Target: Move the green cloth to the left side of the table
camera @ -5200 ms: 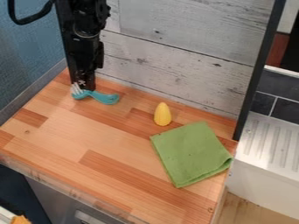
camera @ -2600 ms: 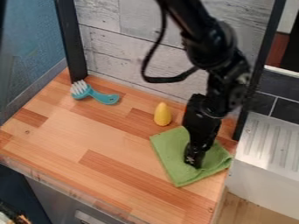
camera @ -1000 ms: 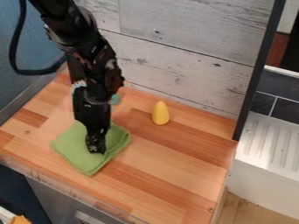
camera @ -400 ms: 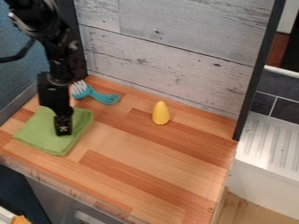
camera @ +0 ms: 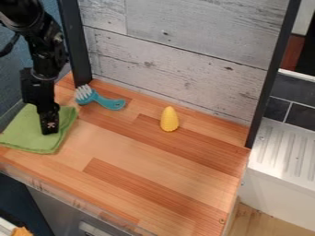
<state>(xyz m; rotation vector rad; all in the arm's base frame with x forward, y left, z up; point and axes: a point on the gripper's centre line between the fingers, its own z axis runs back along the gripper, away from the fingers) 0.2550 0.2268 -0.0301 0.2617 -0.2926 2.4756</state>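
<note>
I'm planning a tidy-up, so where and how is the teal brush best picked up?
Probably by its handle, from straight above, gripping across the width: it is slender and extends away from the bristles, which lie close to the black post.

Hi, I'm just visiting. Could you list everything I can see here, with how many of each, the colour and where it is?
Cloth: one, green, at the left side of the table
Brush: one, teal with white bristles, near the back left, right of the cloth
Corn-like object: one, yellow, standing towards the back, right of the brush
Table: one, wood in light and reddish-brown strips, across the middle
Back wall panel: one, greyish-white planks, behind the table
Upright posts: two, black, one at each side of the panel
Ridged surface: one, white, at the right edge
Robot arm: one, black, upper left
Tool: one, black, over the cloth
</note>
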